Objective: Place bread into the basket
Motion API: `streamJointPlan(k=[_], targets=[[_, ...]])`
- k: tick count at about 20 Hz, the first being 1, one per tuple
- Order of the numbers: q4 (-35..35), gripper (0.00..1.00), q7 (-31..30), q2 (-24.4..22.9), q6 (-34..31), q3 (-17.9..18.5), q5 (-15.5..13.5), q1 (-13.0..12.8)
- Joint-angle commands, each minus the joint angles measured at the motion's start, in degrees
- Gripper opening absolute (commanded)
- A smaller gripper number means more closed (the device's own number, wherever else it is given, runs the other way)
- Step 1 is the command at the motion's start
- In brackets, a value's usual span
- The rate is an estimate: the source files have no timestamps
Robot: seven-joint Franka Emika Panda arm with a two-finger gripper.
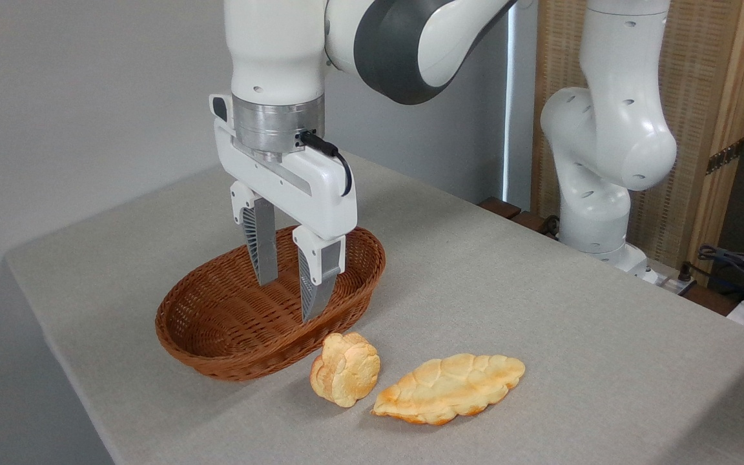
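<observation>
- Fingers [261, 248] of mine point straight down, two grey ribbed blades with a clear gap between them, and nothing sits in that gap.
- My gripper [289, 300] hangs in front of the basket's hollow as the camera sees it; whether the tips are inside the rim or above it I cannot tell.
- My white wrist rises straight up from the gripper body, and a black cable [333, 161] loops off its side.
- Below me the basket [204, 336], oval brown wicker with a flared rim, holds no bread that I can see.
- At the basket's near right edge the bread [346, 369], a small lumpy golden bun, stands tipped on its side on the table, touching or nearly touching the wicker wall.
- Just right of the bun lies a longer, flat leaf-shaped bread [449, 387], close to it but apart.
- Both breads rest on the grey cloth-covered table [572, 323].
</observation>
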Motion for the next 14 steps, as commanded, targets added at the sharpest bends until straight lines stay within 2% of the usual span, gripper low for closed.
streamJointPlan(k=[1,3,7,14], targets=[[3.00,1.00,-0.48,-1.11,-2.14,-0.16,-4.21,-0.32],[3.03,1.00,-0.39,-0.94,-2.34,-0.25,-4.86,-0.32],[3.03,1.00,-0.83,-0.50,-2.34,-0.60,-3.37,-0.41],[3.11,1.00,-0.83,-0.68,-2.34,0.02,-3.98,-0.23]])
